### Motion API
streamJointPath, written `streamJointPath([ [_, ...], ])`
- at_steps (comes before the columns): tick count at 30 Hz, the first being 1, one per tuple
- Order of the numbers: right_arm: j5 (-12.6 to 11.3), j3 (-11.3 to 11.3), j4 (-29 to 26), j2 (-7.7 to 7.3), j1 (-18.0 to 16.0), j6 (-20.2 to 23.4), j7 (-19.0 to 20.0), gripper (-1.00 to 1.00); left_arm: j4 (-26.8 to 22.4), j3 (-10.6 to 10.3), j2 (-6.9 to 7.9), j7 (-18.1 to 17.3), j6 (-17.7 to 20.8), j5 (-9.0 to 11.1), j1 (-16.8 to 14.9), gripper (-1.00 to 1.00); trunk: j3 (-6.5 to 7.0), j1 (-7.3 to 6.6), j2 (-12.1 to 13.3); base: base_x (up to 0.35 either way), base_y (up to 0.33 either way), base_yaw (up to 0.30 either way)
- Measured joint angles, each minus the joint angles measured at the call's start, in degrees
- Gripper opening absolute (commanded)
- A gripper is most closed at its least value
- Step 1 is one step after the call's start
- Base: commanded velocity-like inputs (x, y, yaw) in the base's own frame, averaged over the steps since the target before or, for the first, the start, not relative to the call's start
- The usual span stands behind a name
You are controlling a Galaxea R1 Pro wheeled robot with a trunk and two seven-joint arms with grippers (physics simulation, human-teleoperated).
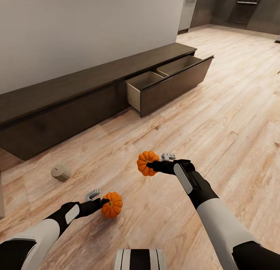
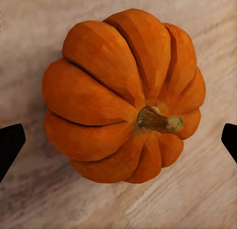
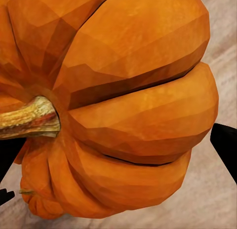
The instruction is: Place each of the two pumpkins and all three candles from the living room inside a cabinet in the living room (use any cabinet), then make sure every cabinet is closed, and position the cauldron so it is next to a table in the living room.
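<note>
Two pumpkins, one gripped in the right gripper [image 1: 151, 165] and one in the left gripper [image 1: 104, 202], so I'd roll gently to the cabinet's open drawer [image 1: 171, 74] and release low.

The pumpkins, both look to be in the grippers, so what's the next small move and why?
Probably roll toward the open drawer of the cabinet. The right gripper seems shut on one pumpkin and the left gripper on the other pumpkin, though neither wrist view settles the contact. The drawer sits well ahead, likely out of reach. A candle lies on the floor.
</note>
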Motion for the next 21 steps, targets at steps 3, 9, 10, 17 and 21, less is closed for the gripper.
streamJointPath([
  [3,0.0,0.1,0.0,0.00,0.0,0.0,0.0,-1.00,0.0,0.0,-0.05,0.0,0.0,0.0,0.0,1.00,0.00,0.00,0.0,0.000,0.000,0.000],
  [9,0.0,0.0,0.0,0.00,0.0,0.0,0.0,-1.00,0.0,0.0,-0.08,0.0,0.0,0.0,0.0,1.00,-0.22,0.03,0.0,0.000,0.000,0.000],
  [10,0.1,0.0,0.0,0.00,0.0,0.0,0.0,-1.00,0.0,0.0,-0.08,0.0,0.0,0.0,0.0,1.00,-0.44,0.06,0.0,0.000,0.000,0.000],
  [17,0.1,0.0,0.0,0.00,0.0,0.0,0.0,-1.00,0.0,0.0,-0.06,0.0,0.0,0.0,0.0,1.00,-1.99,0.24,-0.1,0.000,0.000,0.000],
  [21,0.1,0.0,0.0,0.00,0.0,0.0,0.0,-1.00,0.0,0.0,-0.08,0.0,0.0,0.0,0.0,1.00,-2.88,0.34,-0.2,0.000,0.000,0.000],
])
